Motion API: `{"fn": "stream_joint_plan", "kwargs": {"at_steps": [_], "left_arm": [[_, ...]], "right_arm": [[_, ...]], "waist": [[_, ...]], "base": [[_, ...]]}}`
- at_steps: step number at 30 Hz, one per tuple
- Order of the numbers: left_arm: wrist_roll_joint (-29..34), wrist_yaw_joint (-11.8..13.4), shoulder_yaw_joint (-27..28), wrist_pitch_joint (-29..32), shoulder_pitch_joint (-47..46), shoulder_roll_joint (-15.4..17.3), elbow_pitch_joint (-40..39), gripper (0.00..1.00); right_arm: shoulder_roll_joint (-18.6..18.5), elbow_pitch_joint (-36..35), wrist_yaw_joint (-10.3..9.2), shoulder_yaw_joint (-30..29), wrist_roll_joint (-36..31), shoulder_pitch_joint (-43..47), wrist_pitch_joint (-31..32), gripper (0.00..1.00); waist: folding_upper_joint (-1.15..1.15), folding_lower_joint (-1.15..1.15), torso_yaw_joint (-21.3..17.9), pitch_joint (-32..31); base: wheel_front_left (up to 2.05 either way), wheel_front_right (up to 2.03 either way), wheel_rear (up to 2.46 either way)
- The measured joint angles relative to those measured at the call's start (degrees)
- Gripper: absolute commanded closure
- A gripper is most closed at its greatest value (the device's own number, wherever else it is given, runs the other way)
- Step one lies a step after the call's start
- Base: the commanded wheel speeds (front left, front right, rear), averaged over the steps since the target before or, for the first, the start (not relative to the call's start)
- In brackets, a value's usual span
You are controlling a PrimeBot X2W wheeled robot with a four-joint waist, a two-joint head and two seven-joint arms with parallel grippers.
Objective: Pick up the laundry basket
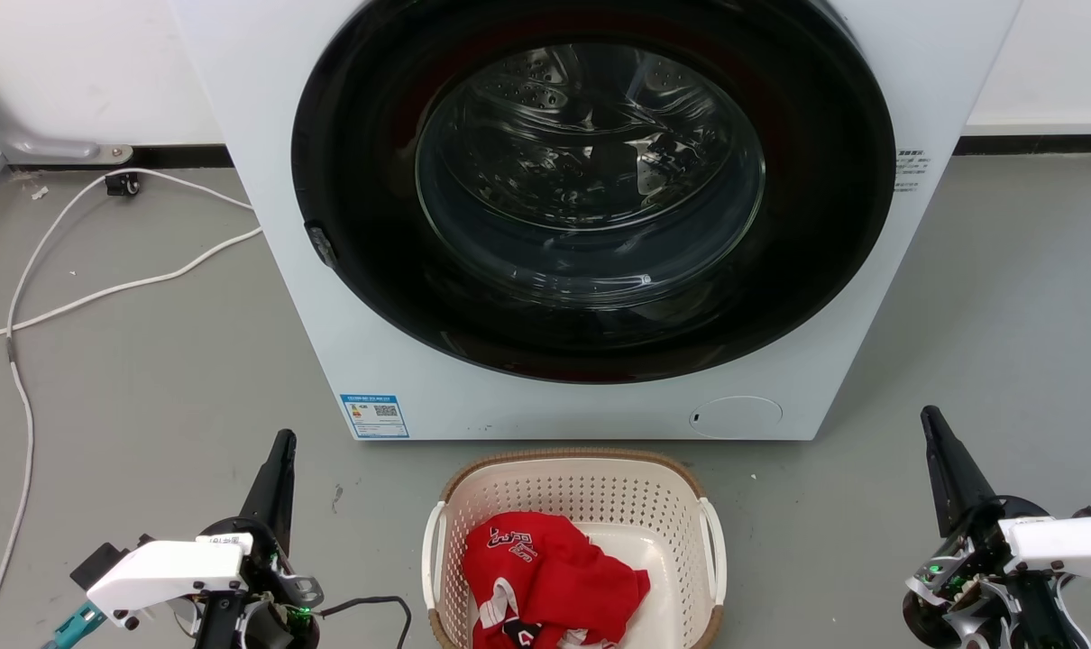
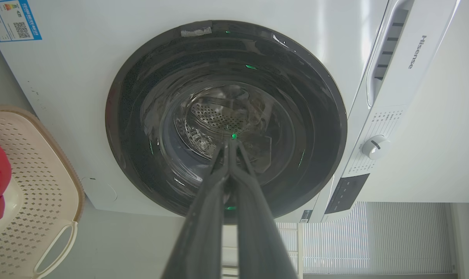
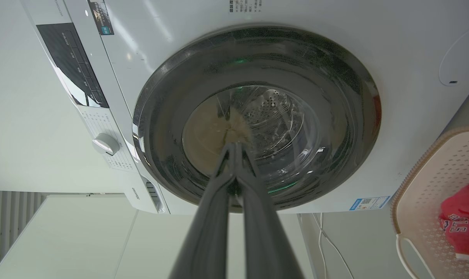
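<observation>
Head view: a white cable (image 1: 24, 279) is seen trailing over the grey floor (image 1: 149, 379) at far left. The left claw (image 1: 284, 442) is seen at lower left, its 2 long dark fingers clenched together on nothing. At centre, the cream perforated plastic laundry basket (image 1: 591, 494), with a brown woven-look rim and 2 white side handles, is set on the floor just in front of the white front-loading washing machine (image 1: 329, 342). It is touched by neither claw. A crumpled red garment (image 1: 545, 568) is lying inside it. The right claw (image 1: 930, 416), at lower right, is likewise clenched on nothing, well apart from the basket.
</observation>
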Motion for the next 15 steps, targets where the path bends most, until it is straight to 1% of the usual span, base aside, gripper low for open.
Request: {"fn": "stream_joint_plan", "kwargs": {"at_steps": [15], "left_arm": [[0.1,0.0,0.1,0.2,0.0,-0.1,0.0,1.00]], "right_arm": [[0.1,0.0,0.00,-0.1,-0.2,0.0,0.0,1.00]], "waist": [[0.00,0.00,0.0,0.0]], "base": [[0.00,0.00,0.00]]}}
